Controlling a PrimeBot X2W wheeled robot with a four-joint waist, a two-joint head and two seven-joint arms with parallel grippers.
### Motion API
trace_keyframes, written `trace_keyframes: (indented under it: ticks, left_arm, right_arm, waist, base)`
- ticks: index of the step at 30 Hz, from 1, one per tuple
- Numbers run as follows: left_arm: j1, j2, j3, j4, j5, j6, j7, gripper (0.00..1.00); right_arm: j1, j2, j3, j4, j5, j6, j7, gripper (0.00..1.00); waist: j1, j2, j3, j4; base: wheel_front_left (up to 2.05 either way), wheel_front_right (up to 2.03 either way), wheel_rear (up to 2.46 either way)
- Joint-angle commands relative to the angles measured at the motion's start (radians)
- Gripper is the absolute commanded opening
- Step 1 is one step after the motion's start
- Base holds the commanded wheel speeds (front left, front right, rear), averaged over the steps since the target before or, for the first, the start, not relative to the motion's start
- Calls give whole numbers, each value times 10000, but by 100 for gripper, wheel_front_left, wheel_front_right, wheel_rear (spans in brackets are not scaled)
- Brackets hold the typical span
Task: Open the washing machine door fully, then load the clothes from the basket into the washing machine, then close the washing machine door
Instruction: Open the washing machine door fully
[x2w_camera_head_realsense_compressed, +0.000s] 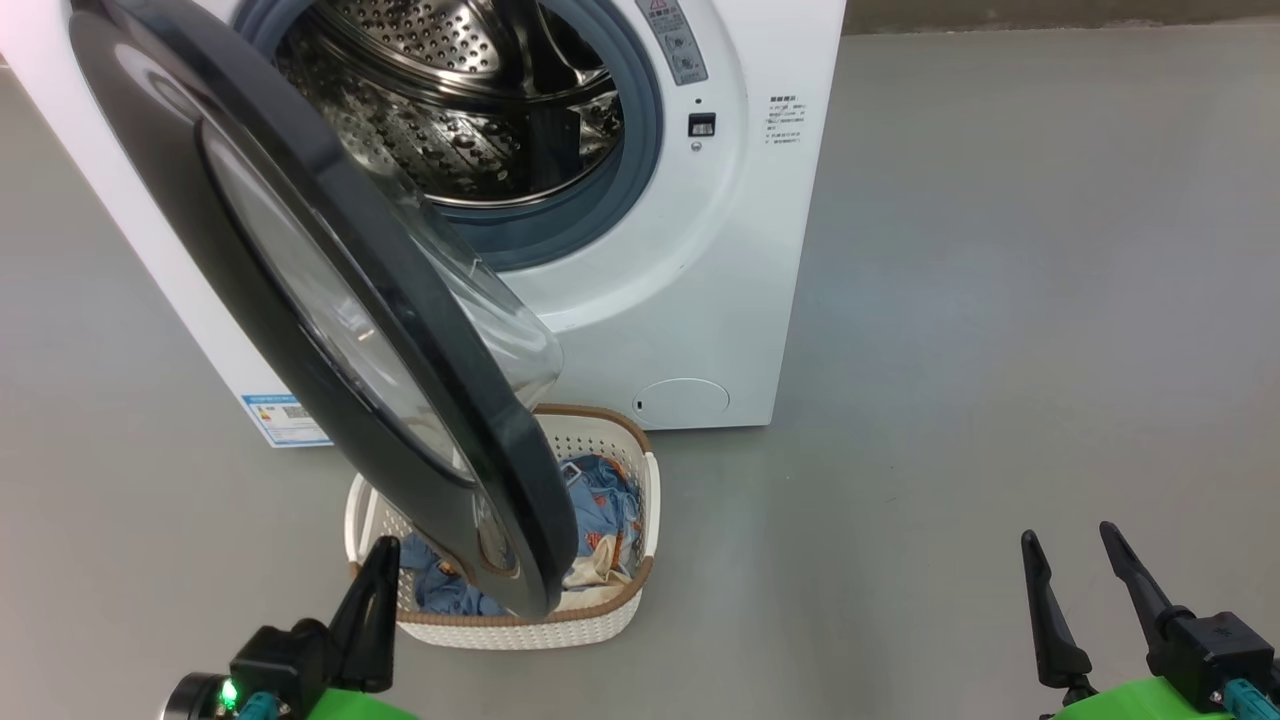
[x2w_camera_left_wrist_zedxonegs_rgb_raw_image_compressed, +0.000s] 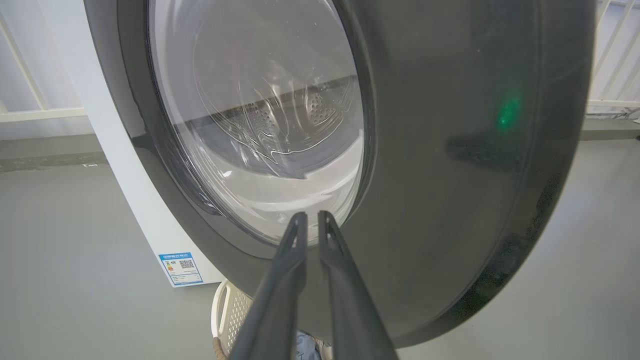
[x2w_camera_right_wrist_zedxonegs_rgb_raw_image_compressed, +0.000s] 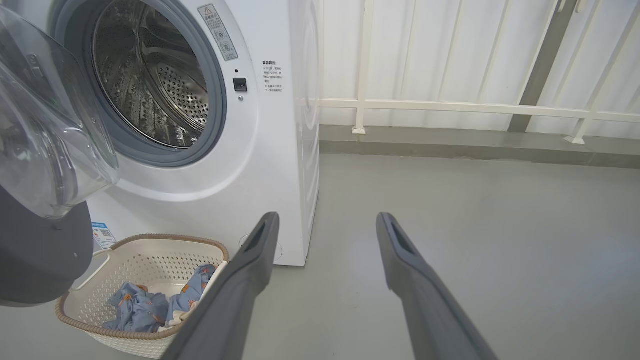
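While the left gripper (x2w_camera_left_wrist_zedxonegs_rgb_raw_image_compressed: 312, 215) is holding its jaws nearly together on nothing close before the washing machine door (x2w_camera_left_wrist_zedxonegs_rgb_raw_image_compressed: 450, 175) and the right gripper (x2w_camera_right_wrist_zedxonegs_rgb_raw_image_compressed: 327, 215) is gaping empty well to its right, that door is hanging half-open over the basket (x2w_camera_right_wrist_zedxonegs_rgb_raw_image_compressed: 150, 252) of clothes (x2w_camera_right_wrist_zedxonegs_rgb_raw_image_compressed: 140, 310), so opening seems unfinished, needing a wider push.

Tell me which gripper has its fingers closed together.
The left gripper: its fingers nearly touch, while those of the right gripper stand wide apart.

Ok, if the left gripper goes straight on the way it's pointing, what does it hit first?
Probably the washing machine door: the left gripper aims at its outer face, where the glass meets the black rim. How near is unclear.
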Motion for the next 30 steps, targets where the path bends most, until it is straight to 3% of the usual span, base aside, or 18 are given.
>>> trace_keyframes:
  ticks: [1, 9, 15, 22, 26, 30]
  left_arm:
    - [-173, 156, 341, -230, 42, 18, -82, 0]
    - [-280, 156, 518, -387, -57, 155, -82, 0]
    - [-950, 156, 1047, -1058, 108, 676, -82, 0]
    - [-2623, 163, 1336, -2852, 758, 1273, -82, 0]
    - [-3507, 160, 957, -3899, 1018, 1442, -82, 0]
    - [-3865, 159, -406, -4404, 779, 1488, -23, 0]
  right_arm:
    - [-119, -59, 243, -286, -134, 16, -121, 100]
    - [-93, -55, 287, -290, -170, 16, -121, 100]
    - [-129, -54, 278, -293, -120, 16, -122, 100]
    - [-136, -54, 209, -317, -87, 16, -122, 100]
    - [-138, -53, 220, -333, -111, 16, -122, 100]
    - [-39, -53, 276, -358, -85, 16, -122, 100]
  waist:
    - [0, -1, 2, -5]
    - [0, -1, 15, -25]
    - [0, -1, 74, 29]
    - [0, -1, 162, 279]
    - [0, -1, 125, 368]
    - [0, -1, 2, 393]
  base:
    - [0, 0, 0]
    - [0, 0, 0]
    - [0, 0, 0]
    - [0, 0, 0]
    - [0, 0, 0]
    - [0, 0, 0]
